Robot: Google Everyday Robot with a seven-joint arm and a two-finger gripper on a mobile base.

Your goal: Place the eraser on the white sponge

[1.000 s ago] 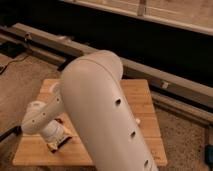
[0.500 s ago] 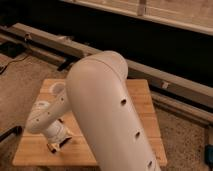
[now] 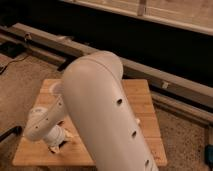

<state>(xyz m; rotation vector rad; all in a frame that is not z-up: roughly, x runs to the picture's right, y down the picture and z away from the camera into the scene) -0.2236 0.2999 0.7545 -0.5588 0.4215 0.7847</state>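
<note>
- Inspecting the front-left part of the light wooden bench: the robot's two-finger tool is low over the boards there, close to the near edge, below the bent white wrist.
- Tool state: I cannot tell from this view how wide it stands, nor confirm that it has hold of anything.
- Task item: a small flat dark block with a reddish stripe, taken to be the eraser, shows right at the tool's tip. It is on or just above the bench, and contact with the boards cannot be told.
- Target: the pale, thin, soft pad that is the white sponge cannot be picked out. The bulky white plastic upper arm covers the middle and right of the bench.
- Change noted: over the last second the wrist has hardly moved, and the tool has stayed low. The dark block has kept its place at the tip throughout.
- Finding: that pairing gives no sign that the eraser is travelling with the tool or that the carry is under way, and the placing is not yet done.
- Risk: with the white sponge unseen, alignment over it cannot be verified, and a release here could leave the eraser on bare wood.
</note>
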